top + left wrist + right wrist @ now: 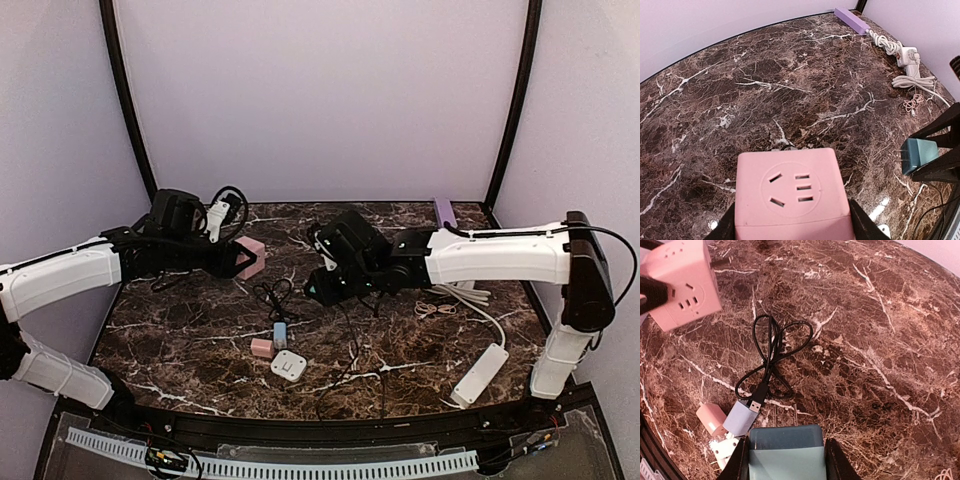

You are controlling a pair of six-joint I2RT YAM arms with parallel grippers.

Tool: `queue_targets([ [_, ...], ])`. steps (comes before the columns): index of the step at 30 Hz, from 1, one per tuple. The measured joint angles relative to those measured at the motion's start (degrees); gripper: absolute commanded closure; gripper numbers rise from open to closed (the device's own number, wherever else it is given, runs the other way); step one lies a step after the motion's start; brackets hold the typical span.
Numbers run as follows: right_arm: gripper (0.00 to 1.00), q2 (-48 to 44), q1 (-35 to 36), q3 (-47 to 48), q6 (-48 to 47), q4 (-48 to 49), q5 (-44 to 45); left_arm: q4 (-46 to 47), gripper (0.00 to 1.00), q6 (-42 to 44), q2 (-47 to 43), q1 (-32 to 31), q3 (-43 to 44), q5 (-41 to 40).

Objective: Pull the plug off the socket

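Observation:
The pink cube socket is held above the marble table by my left gripper, which is shut on its sides; it fills the left wrist view, an empty outlet face showing. It also shows at the top left of the right wrist view. My right gripper is shut on a teal plug with two bare prongs pointing forward, clear of the socket. The plug also shows at the right of the left wrist view. The two grippers are apart, a gap between plug and socket.
A black USB cable, a pale blue adapter, a small flat pink block and a white adapter lie mid-table. A white power strip with coiled cord lies at right, a purple strip at the back.

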Motion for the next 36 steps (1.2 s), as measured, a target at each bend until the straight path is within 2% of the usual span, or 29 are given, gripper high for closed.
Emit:
queue_targets([
  [5, 1.0, 0.52, -0.07, -3.96, 0.39, 3.78, -3.28, 0.0, 0.99, -1.42, -0.02, 0.0, 0.0, -0.11],
  [11, 1.0, 5.01, 0.66, -4.0, 0.37, 7.54, -5.07, 0.04, 0.99, -2.45, -0.22, -0.02, 0.0, -0.15],
  [17, 0.92, 9.42, 1.31, -4.15, 1.2, 8.83, -6.25, 0.22, 0.99, -3.63, -0.28, -0.02, -0.31, -0.83],
  [23, 0.86, 11.67, 1.33, -3.98, 1.18, 10.91, -8.72, 3.28, 1.0, -7.82, -2.21, -0.02, -7.3, -1.77],
  [30, 0.68, 14.84, 1.33, -3.65, 1.18, 11.28, -10.82, 4.09, 0.99, -10.08, -5.11, -0.02, -15.93, -1.92],
  [36, 0.41, 14.86, 1.33, -3.65, 1.36, 11.76, -11.47, 5.05, 0.99, -10.97, -11.5, -0.11, -20.7, -1.88],
])
